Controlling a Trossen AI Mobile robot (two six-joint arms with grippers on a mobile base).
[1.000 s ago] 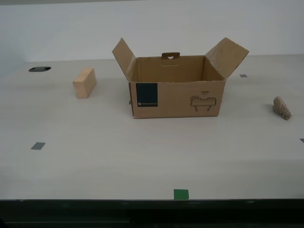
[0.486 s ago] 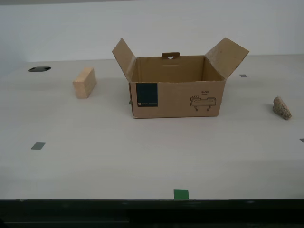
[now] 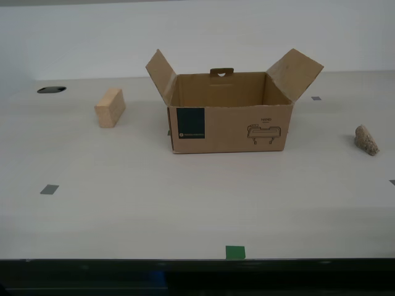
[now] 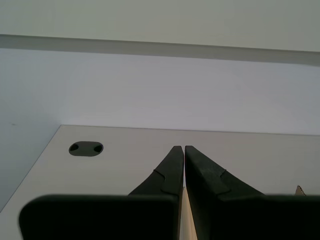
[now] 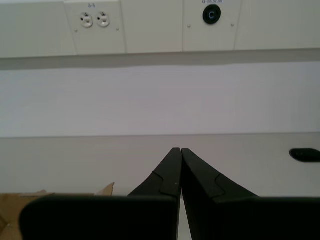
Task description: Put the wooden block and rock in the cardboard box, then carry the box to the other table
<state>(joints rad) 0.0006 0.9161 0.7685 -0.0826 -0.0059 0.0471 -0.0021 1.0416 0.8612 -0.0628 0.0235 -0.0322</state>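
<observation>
The cardboard box (image 3: 229,114) stands open between the wooden block (image 3: 110,107) and the rock (image 3: 366,140).

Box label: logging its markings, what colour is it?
Dark blue label on the cardboard box, clearest in the exterior view.

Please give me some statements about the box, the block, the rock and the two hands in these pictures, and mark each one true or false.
1. The cardboard box stands open with its flaps up. True.
2. The wooden block lies inside the box. False: it stands on the table, toward the exterior view's left of the box.
3. The rock lies on the table, toward the exterior view's right of the box. True.
4. My second hand is shut on the rock. False: its jaws are closed on nothing.
5. My first hand is open wide. False: it is shut.
</observation>
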